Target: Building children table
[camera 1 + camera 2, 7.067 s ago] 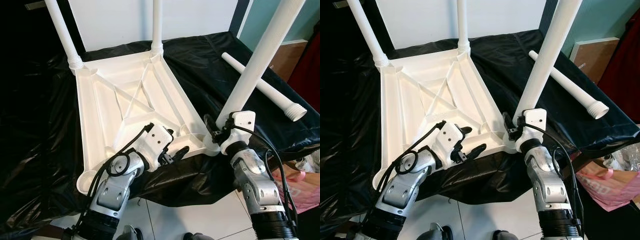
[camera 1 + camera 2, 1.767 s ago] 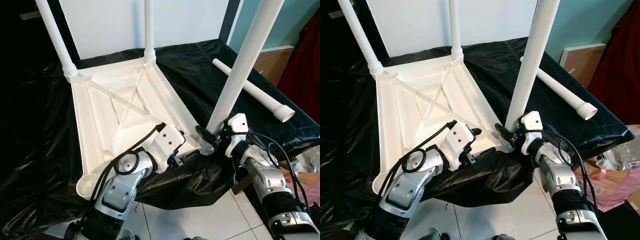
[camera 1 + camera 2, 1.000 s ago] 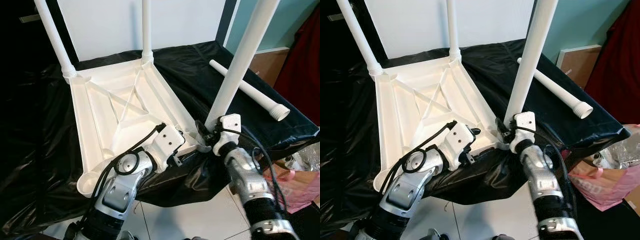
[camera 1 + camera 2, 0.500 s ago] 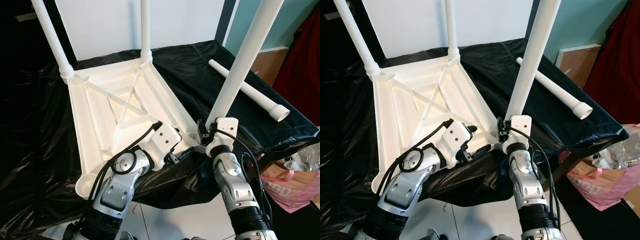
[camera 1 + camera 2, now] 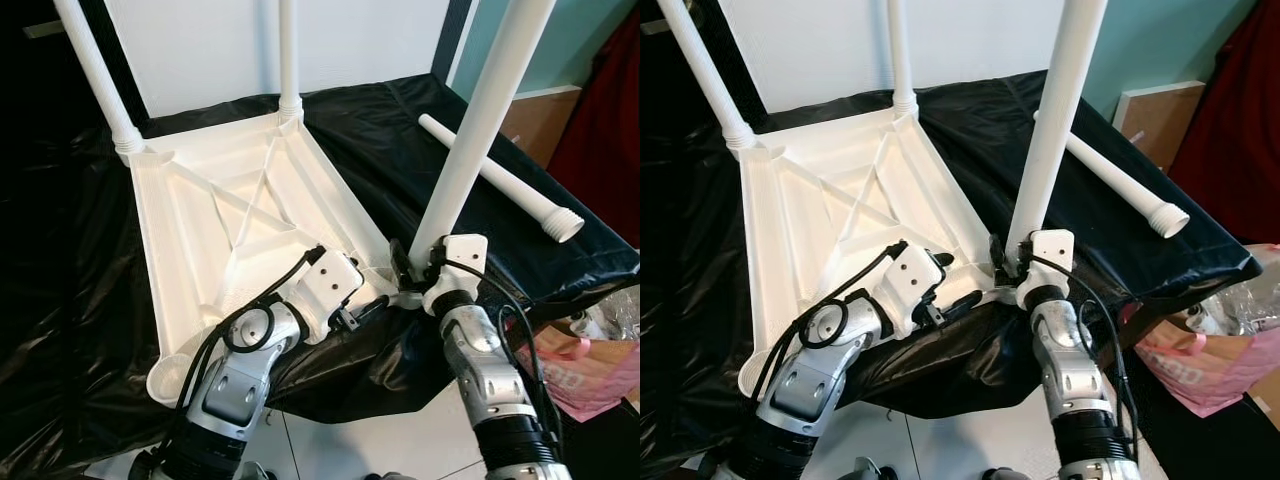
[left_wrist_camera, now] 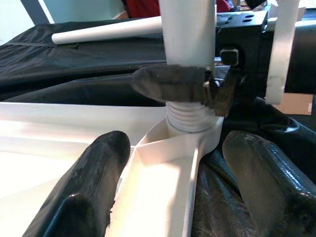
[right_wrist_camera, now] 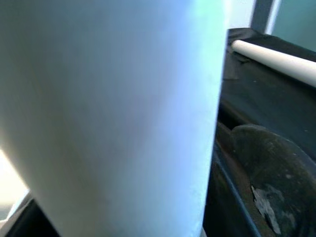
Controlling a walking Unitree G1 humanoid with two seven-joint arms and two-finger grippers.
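A white plastic table top lies upside down on a black sheet. Three white legs stand in its corners: far left, far right and near right. The near-left socket has no leg in it. A fourth leg lies loose on the sheet at the right. My right gripper is open around the near-right leg just above its threaded base. My left gripper is open, its fingers straddling the top's near rim close to that corner.
The black sheet hangs over the table's front edge above white floor tiles. A pink bag lies on the floor at the right. A brown board leans against the teal wall behind the loose leg.
My right forearm has swung out to the right around the leg's base, with the gripper still around the leg. The left gripper stays at the rim.
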